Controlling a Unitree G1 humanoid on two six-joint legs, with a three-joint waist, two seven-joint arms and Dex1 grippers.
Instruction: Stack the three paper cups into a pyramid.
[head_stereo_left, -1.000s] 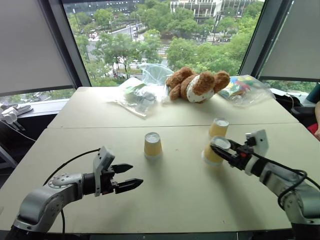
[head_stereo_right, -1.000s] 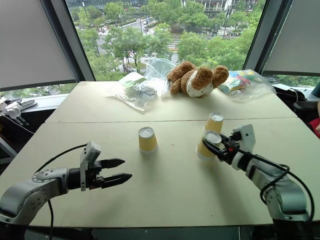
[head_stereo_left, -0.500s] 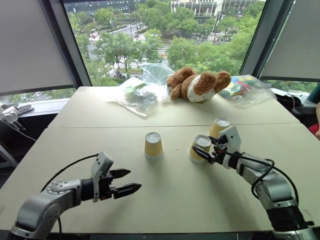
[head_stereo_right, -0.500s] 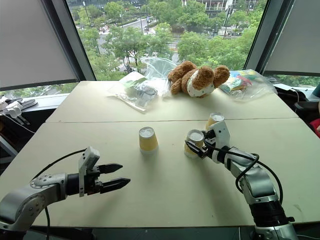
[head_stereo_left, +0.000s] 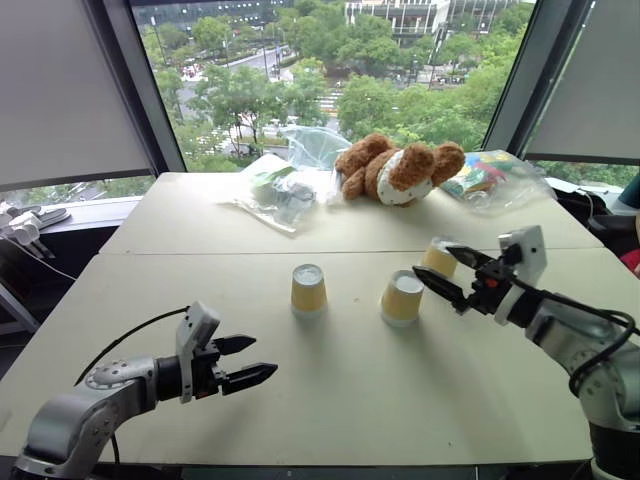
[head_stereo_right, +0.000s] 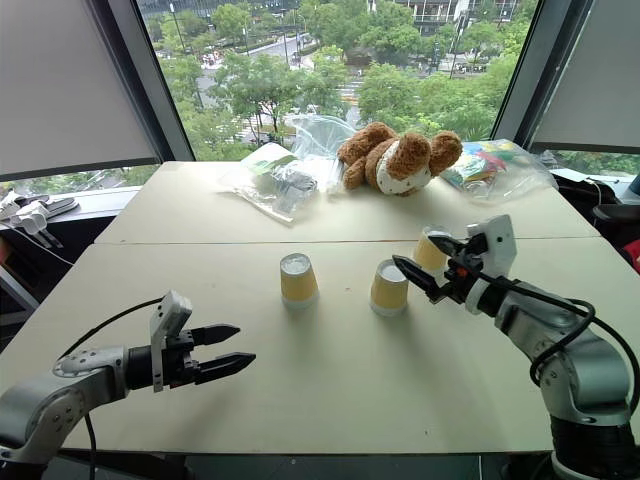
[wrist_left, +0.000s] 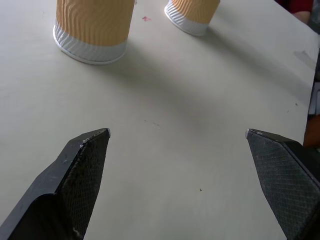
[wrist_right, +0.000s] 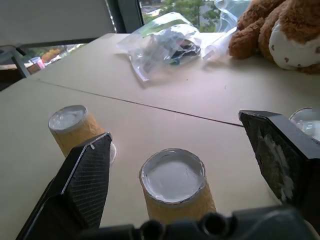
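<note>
Right pincer (head_stereo_left: 448, 275): jaws wide apart, holding nothing, raised above the desk (head_stereo_left: 330, 390) beside the middle cup (head_stereo_left: 402, 297). One second ago it gripped this cup nearer the desk's right edge; the cup is now released, inverted, right of the left cup (head_stereo_left: 307, 288). The third cup (head_stereo_left: 438, 257) stands behind the pincer, toward the far seam of the desk. Left pincer (head_stereo_left: 247, 361): jaws apart, empty, near the front-left edge, unchanged in place. A teddy bear (head_stereo_left: 396, 170) and plastic bags (head_stereo_left: 280, 185) lie along the far edge.

Right eye view: same layout. The left and middle cups form a row with a gap wider than a cup between them.

Left wrist view: both fingers spread over bare desk; the rims of two cups (wrist_left: 95, 27) stand ahead, well apart from the fingers.

Right wrist view: the middle cup (wrist_right: 175, 185) sits between the spread fingers, untouched; the left cup (wrist_right: 75, 127) is beyond it.

Judgement: the base pair is still too far apart. The remaining steps are likely to close the gap, then fetch the third cup and set it on top, bridging both.
</note>
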